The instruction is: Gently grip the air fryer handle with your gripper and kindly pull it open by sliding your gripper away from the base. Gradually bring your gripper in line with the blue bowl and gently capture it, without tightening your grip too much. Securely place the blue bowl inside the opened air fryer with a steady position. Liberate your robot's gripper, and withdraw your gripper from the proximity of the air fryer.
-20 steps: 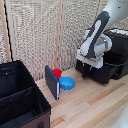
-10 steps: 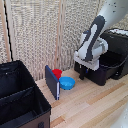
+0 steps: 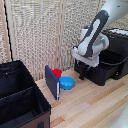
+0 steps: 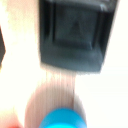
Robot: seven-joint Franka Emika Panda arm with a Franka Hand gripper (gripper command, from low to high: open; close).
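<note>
Resting on wood floor — blue bowl (image 3: 67, 83), round, shallow, bright | air fryer (image 3: 102, 62) black, boxy | claw (image 3: 84, 76) open

Across the earlier exterior views and the current one, the white arm (image 3: 95, 37) shifts toward the exterior view's left, away from the air fryer (image 3: 107, 62) and closer to the blue bowl (image 3: 67, 83). The end effector (image 3: 84, 71) now hangs between the air fryer's pulled-out drawer (image 3: 92, 75) and the bowl, higher over the floor than before. Its jaw state is open.
</note>
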